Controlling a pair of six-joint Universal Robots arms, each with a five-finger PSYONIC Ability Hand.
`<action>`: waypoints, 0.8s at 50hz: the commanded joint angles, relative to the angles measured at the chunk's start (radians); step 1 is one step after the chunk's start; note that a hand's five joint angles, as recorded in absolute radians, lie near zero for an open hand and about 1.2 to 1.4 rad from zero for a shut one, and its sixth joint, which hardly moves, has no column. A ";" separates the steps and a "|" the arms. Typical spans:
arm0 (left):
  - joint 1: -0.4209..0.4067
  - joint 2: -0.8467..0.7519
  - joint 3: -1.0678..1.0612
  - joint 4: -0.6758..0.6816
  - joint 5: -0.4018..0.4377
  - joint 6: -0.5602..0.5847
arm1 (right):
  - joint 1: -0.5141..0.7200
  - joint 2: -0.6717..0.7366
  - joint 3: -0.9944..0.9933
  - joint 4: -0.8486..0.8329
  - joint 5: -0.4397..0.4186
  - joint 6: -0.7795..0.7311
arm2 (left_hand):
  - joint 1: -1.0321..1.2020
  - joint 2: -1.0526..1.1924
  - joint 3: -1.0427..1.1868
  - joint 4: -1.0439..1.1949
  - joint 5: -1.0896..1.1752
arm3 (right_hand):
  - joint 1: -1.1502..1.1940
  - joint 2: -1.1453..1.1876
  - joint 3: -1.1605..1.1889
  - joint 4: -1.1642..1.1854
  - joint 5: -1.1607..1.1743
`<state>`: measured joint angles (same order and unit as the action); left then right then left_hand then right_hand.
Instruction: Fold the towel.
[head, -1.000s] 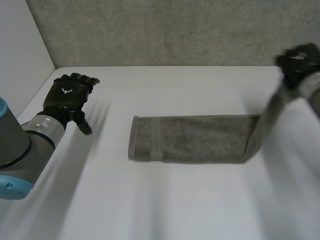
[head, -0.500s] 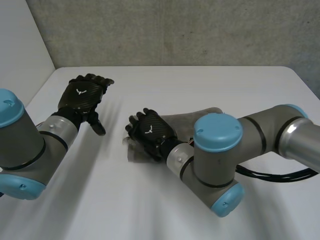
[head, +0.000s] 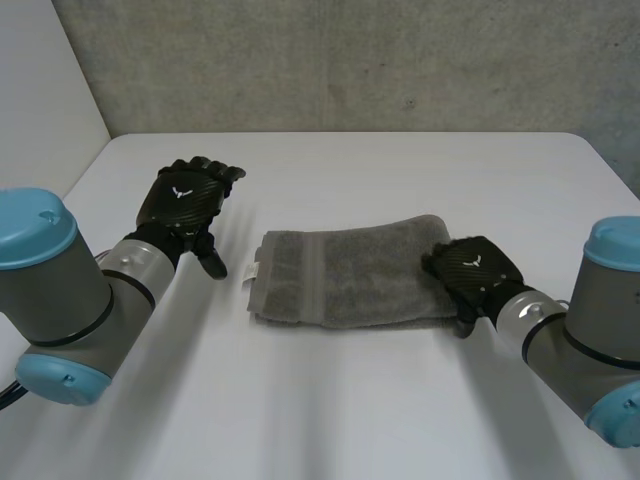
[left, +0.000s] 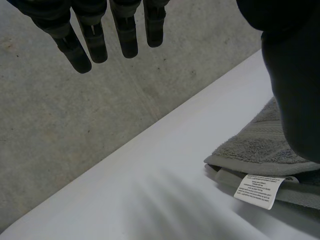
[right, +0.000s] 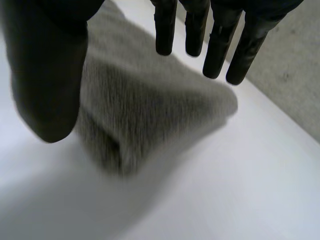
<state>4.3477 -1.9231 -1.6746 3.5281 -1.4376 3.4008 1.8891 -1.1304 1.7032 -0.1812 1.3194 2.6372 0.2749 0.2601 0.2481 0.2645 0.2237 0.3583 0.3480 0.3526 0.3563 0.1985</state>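
Towel (head: 345, 280) lies folded in a grey band across the middle of the white table (head: 330, 400), and we see its white label (left: 260, 190) at the end nearer our left hand (head: 185, 200). That hand hovers near the towel, fingers (left: 125, 35) straight and spread, holding nothing. Our right hand (head: 470, 272) is over the opposite end, fingers (right: 216, 50) straight, apart from the thumb, gripping nothing.

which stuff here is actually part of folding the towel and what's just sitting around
Part of the job: towel, already doubled over; right hand, open, at its right end; left hand, open, beside the end with the label.
Just there: white table; grey wall behind it.
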 joint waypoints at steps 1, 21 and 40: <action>-0.005 -0.005 0.000 0.002 0.000 0.000 | -0.030 0.017 0.027 -0.078 0.012 -0.068 | -0.082 -0.067 -0.055 -0.072 -0.205 | 0.357 0.367 0.362 0.358 0.342; -0.008 0.010 0.004 0.000 -0.030 -0.003 | 0.271 0.098 -0.343 -0.055 0.034 -0.056 | -0.088 -0.073 -0.061 -0.077 -0.211 | 1.038 1.048 1.044 1.040 1.023; 0.001 0.035 0.023 0.002 -0.096 -0.084 | 0.466 0.339 -0.537 0.022 -0.039 0.043 | -0.088 -0.073 -0.061 -0.077 -0.211 | 0.173 0.183 0.179 0.175 0.158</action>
<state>4.3517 -1.8864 -1.6583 3.5295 -1.5357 3.3585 2.3664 -0.7682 1.1352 -0.1660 1.2459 2.6384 0.2711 0.2600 0.2473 0.2645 0.2234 1.2128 1.2408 1.2656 1.2641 1.0701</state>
